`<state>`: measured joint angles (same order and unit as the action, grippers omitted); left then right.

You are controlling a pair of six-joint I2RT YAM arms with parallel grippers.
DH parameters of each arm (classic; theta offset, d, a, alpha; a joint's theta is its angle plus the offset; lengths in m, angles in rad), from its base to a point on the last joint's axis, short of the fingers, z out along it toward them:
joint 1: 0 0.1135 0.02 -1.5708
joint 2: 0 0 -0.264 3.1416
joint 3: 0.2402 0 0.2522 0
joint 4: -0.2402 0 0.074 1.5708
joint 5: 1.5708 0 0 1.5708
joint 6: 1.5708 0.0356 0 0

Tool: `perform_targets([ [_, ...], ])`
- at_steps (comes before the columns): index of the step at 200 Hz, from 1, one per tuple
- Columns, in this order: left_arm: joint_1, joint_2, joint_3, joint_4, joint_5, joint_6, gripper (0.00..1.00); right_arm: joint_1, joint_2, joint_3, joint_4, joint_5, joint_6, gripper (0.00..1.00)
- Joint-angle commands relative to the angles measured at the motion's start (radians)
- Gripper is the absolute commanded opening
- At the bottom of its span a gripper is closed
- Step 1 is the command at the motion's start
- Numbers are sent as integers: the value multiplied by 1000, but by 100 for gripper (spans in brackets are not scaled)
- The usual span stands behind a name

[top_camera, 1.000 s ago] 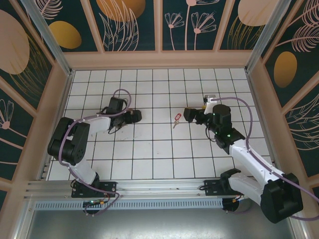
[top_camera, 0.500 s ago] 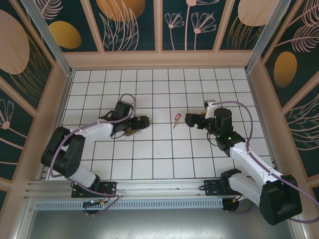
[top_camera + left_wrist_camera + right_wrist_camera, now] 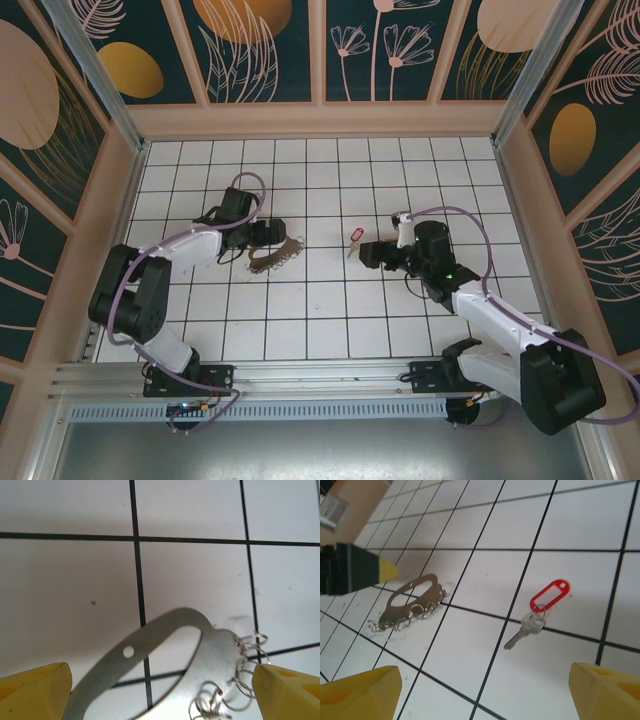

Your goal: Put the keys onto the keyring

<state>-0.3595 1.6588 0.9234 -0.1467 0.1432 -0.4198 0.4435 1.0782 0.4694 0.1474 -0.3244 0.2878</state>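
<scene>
The keys point(image 3: 525, 629) are one small silver key on a red plastic tag point(image 3: 549, 595), lying flat on the white tiles point(image 3: 354, 238). My right gripper point(image 3: 484, 695) is open, low over the floor, with the key ahead between its yellow fingertips point(image 3: 607, 692); from above it point(image 3: 368, 252) sits just right of the key. The keyring point(image 3: 165, 655) is a flat metal oblong loop edged with small wire rings, lying on the floor point(image 3: 275, 256) point(image 3: 412, 602). My left gripper point(image 3: 162, 692) is open astride its end, close above it point(image 3: 264, 232).
Wooden walls with dark patterned panels point(image 3: 320, 50) enclose the white tiled floor point(image 3: 310, 310). In the right wrist view the left arm's black finger with a yellow tip point(image 3: 357, 570) reaches in just behind the keyring. Open floor lies between the keyring and the key.
The left gripper swung out to the right, then drew back, and the keyring now shows beside it. The right gripper moved left and nearer, lower beside the key.
</scene>
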Motion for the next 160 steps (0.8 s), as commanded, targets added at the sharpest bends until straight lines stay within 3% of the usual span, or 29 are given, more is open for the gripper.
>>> perform_targets([
  [1, 5, 49, 39, -31, -33, 68, 88, 33, 30, 24, 42, -11, 23, 86],
  [28, 5, 92, 34, -28, -36, 89, 71, 55, 66, 40, 67, 0, 35, 83],
  [101, 4, 64, -73, 10, 17, 66, 58, 69, 123, 94, 86, -1, 26, 82],
  [160, -52, -25, -172, 29, 9, -6, 50, 69, 101, 95, 66, 0, -1, 81],
])
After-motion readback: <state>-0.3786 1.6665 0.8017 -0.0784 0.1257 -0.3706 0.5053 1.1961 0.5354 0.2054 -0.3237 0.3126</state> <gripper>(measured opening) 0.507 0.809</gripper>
